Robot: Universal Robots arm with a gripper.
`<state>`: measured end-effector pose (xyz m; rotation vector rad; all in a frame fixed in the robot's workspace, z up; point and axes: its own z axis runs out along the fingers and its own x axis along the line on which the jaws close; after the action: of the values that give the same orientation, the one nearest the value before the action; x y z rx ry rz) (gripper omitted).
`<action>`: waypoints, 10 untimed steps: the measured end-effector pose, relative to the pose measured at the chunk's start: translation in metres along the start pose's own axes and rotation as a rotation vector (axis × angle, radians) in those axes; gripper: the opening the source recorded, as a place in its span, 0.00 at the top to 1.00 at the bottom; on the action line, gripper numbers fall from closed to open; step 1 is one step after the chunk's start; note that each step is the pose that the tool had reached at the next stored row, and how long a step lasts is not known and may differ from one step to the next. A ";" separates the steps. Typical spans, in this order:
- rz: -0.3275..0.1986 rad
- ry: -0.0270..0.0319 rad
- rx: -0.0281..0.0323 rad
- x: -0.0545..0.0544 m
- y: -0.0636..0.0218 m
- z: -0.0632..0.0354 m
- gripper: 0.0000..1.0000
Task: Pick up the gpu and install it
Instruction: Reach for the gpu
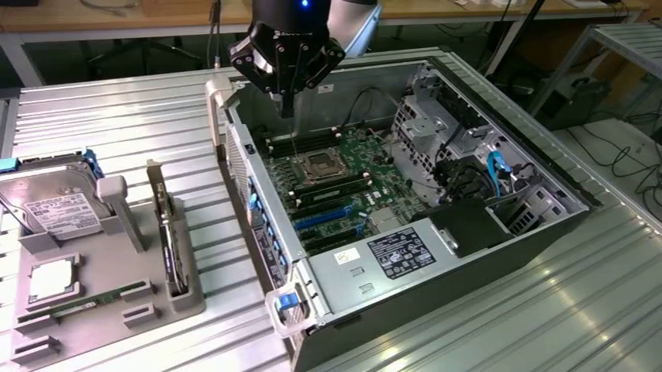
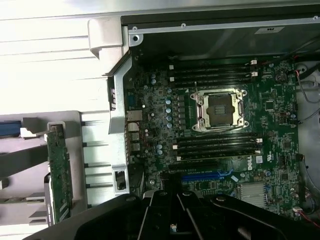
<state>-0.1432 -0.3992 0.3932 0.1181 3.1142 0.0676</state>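
Observation:
The gpu (image 1: 169, 232) is a thin dark card standing on edge in a slot of the grey holder (image 1: 191, 298) on the table, on the exterior view's left of the open computer case (image 1: 243, 167). In the wrist view the gpu (image 2: 59, 175) shows as a green-dark board outside the case wall. My gripper (image 1: 287, 105) hangs above the far end of the case, over the motherboard (image 1: 357, 190), well apart from the gpu. Its fingers are shut with nothing between them. The gripper's black body (image 2: 172, 220) shows above the motherboard's CPU socket (image 2: 220, 110).
A silver hard drive (image 1: 62, 205), a small square chip (image 1: 49, 280) and a green memory stick (image 1: 88, 304) sit in the same holder. Inside the case are blue card slots (image 1: 329, 221), a power supply (image 1: 398, 252) and drive bays with cables (image 1: 497, 174). Ribbed metal tabletop (image 1: 124, 124) surrounds everything.

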 end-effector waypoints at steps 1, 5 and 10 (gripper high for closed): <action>0.000 0.0000 0.0000 0.000 -0.0001 0.0000 0.89; 0.000 0.0000 0.0000 0.002 -0.0004 -0.0001 0.89; 0.000 0.0000 0.0000 0.005 -0.0009 -0.0001 0.89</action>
<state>-0.1484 -0.3997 0.3932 0.1181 3.1142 0.0676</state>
